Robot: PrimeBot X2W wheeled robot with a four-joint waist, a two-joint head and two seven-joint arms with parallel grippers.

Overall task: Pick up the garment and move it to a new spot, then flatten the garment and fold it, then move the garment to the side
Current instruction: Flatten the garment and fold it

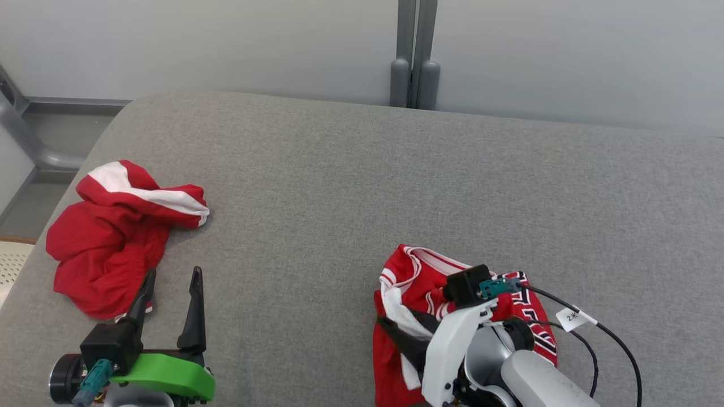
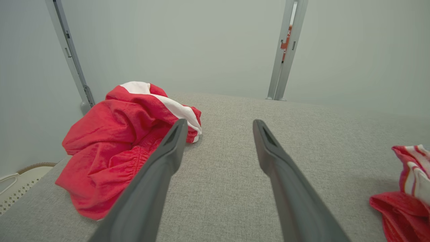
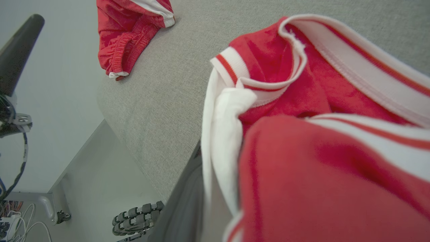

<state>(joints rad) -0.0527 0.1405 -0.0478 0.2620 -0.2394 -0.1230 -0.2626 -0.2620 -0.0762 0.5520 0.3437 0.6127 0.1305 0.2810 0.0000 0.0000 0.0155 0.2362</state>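
A red jersey [image 1: 413,271] with white and red striped trim lies bunched at the front right of the grey padded surface [image 1: 362,186]. My right gripper [image 1: 396,333] is buried in it from the right; one dark finger [image 3: 184,205] shows beside the cloth [image 3: 302,101] and the other is covered, and the jaws are partly open and opening. Crumpled red shorts [image 1: 113,237] with a white stripe lie at the left edge. My left gripper [image 1: 174,274] stands open just right of the shorts [image 2: 117,141], holding nothing.
The padded surface drops off at its left edge, where a cream perforated object [image 1: 11,260] sits lower down. Grey wall posts [image 1: 413,68] stand behind. A black cable with a white tag [image 1: 571,317] trails from my right wrist.
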